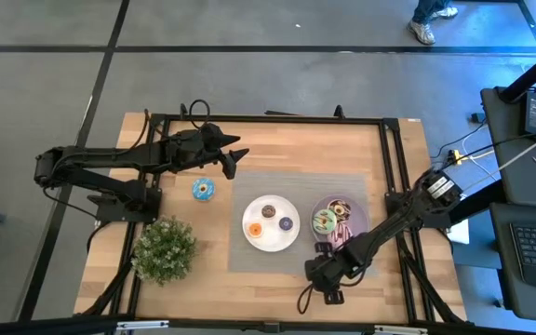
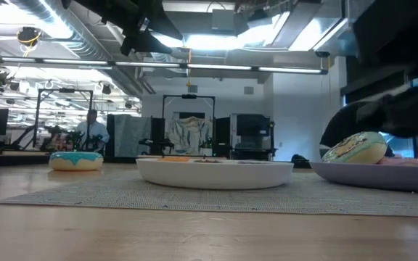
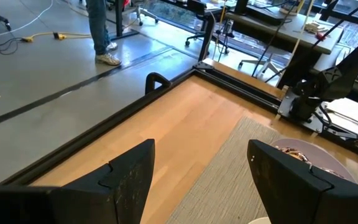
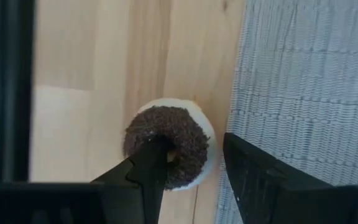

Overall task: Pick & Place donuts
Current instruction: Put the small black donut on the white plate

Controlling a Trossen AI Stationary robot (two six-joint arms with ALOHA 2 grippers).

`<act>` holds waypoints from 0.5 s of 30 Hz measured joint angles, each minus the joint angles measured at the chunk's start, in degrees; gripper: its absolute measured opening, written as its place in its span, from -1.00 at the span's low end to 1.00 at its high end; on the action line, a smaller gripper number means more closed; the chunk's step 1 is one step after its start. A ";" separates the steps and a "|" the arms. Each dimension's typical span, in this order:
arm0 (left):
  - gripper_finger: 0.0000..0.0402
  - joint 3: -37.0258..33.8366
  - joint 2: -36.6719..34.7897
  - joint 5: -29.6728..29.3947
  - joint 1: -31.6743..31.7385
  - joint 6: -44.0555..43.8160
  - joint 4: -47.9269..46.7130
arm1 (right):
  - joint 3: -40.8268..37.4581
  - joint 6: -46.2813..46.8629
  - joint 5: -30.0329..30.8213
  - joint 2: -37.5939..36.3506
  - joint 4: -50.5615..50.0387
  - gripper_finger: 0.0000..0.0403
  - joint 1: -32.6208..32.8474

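The brown sprinkled donut [image 4: 178, 127] lies flat on bare wood beside the mat's edge, under my right gripper [image 4: 194, 144], which is open and points down near the table's near edge [image 1: 322, 270]. The blue donut [image 1: 203, 190] lies on the wood left of the mat. Green [image 1: 324, 221] and pink striped [image 1: 341, 208] donuts sit on the purple plate [image 1: 356, 228]. Tiny orange [image 1: 255, 228], brown [image 1: 269, 211] and purple [image 1: 286, 223] ones sit on the white plate [image 1: 270, 244]. My left gripper [image 1: 226, 154] hovers open above the table's far left part. My right gripper comes from above, pointing down. One fingertip [image 4: 156, 152] stands in the brown donut's hole [image 4: 174, 155], and the other finger [image 4: 247, 168] stands outside the ring, over the mat's edge. Whether either finger touches the donut, I cannot tell. The donut lies flat on the table.
A grey woven mat [image 1: 249, 186] covers the table's middle under both plates. A potted green plant [image 1: 164, 249] stands at the near left corner. A black frame [image 1: 268, 119] rims the table. People show in the room beyond.
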 joint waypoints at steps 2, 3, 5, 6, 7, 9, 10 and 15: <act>0.25 0.00 0.00 0.00 -0.01 0.00 0.02 | 0.05 0.32 -0.43 1.14 1.01 -0.21 -0.02; 0.25 0.01 0.00 0.01 -0.02 0.00 0.03 | 0.14 0.69 -0.58 1.48 1.55 -0.21 -0.04; 0.25 0.00 -0.01 0.00 -0.01 0.00 0.04 | 0.17 1.74 -0.55 1.80 1.83 -0.24 -0.02; 0.25 0.01 0.00 0.00 0.00 0.00 0.00 | 0.15 1.76 -0.57 1.84 1.83 -0.26 -0.04; 0.25 -0.01 -0.02 0.02 -0.02 -0.02 0.00 | 0.27 1.81 -0.61 1.70 1.60 -0.29 -0.04; 0.25 -0.02 -0.02 0.01 -0.01 -0.23 0.03 | 1.09 1.70 -0.66 1.75 0.37 -0.38 -0.02; 0.25 -0.02 -0.02 0.01 -0.02 -0.23 0.02 | 1.54 1.64 -0.77 1.79 -0.44 -0.43 -0.04; 0.25 -0.02 -0.02 0.02 0.00 -0.64 0.01 | 3.41 0.32 -1.21 1.91 -5.29 -0.68 -0.02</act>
